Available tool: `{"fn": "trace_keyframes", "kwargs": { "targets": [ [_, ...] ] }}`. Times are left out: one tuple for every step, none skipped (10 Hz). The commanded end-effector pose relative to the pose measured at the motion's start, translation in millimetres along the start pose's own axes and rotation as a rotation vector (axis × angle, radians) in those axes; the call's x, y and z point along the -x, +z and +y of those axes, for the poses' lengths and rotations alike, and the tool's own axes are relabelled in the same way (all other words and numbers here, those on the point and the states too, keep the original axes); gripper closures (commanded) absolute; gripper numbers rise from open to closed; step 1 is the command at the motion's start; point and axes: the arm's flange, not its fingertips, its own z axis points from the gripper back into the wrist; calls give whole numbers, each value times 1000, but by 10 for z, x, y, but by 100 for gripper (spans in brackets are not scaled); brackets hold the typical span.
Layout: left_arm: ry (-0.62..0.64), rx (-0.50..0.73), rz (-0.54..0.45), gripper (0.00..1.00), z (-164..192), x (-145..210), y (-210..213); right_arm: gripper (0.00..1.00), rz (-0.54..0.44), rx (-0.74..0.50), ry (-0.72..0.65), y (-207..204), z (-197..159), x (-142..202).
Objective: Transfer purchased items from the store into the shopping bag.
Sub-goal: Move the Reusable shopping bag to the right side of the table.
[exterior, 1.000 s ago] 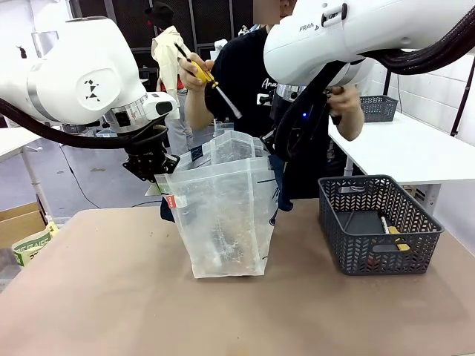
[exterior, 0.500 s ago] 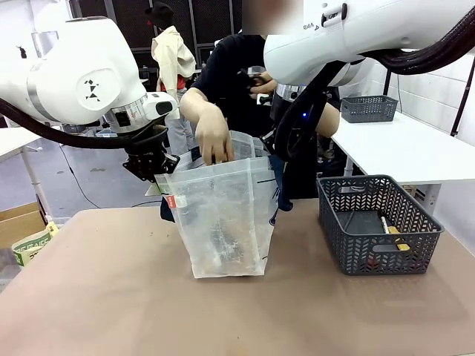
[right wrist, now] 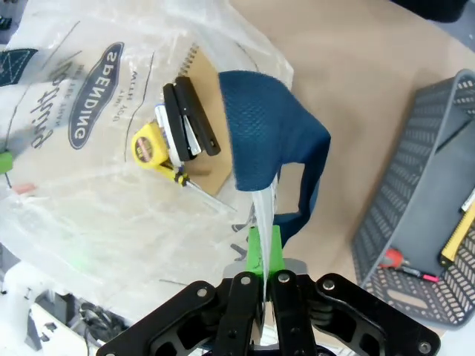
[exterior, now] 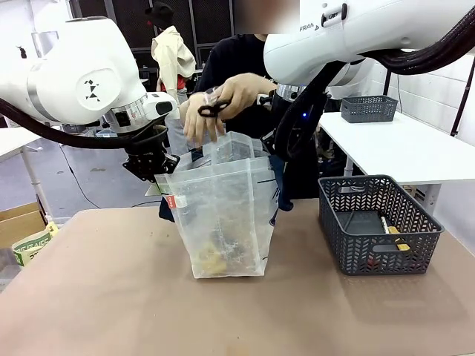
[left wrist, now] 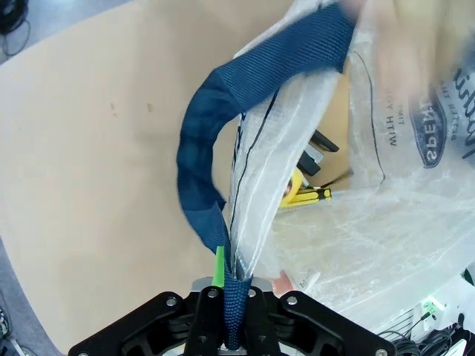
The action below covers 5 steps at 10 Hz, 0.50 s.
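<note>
The clear plastic shopping bag (exterior: pixel 223 215) stands upright at mid-table, its mouth held wide between my two grippers. On its left side my left gripper (exterior: pixel 157 172) (left wrist: pixel 231 297) is shut on a navy strap handle (left wrist: pixel 200 170). On the bag's right side my right gripper (right wrist: pixel 264 256) (exterior: pixel 276 154) is shut on the rim, by the other strap (right wrist: pixel 271 141). Inside lie purchased items: a yellow tape measure (right wrist: pixel 145 147), a black stapler (right wrist: pixel 189 119), a yellow-handled screwdriver (right wrist: pixel 194 187). The person's hands (exterior: pixel 223 100) hover over the mouth holding a small black item (exterior: pixel 213 109).
A dark grey lattice basket (exterior: pixel 378 222) (right wrist: pixel 427 178) stands right of the bag with yellow and red goods inside. A second basket (exterior: pixel 369 108) sits on the white side table at the right. A cardboard box (exterior: pixel 21 222) is off the table's left edge.
The person's hand went into the bag with the yellow screwdriver and came out without it. Both hands are now above the mouth with a black item. Neither arm moved.
</note>
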Motion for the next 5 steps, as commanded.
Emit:
{"fn": "trace_keyframes", "kwargs": {
  "targets": [
    [3, -7, -6, 100, 43, -2, 28, 100, -3, 1, -5, 12, -29, 0],
    [3, -7, -6, 100, 43, -2, 28, 100, -3, 1, -5, 12, -29, 0],
    [3, -7, -6, 100, 43, -2, 28, 100, -3, 1, -5, 12, -29, 0],
    [3, -7, -6, 100, 43, -2, 28, 100, -3, 1, -5, 12, -29, 0],
    [3, -7, -6, 100, 43, -2, 28, 100, -3, 1, -5, 12, -29, 0]
  ]
}}
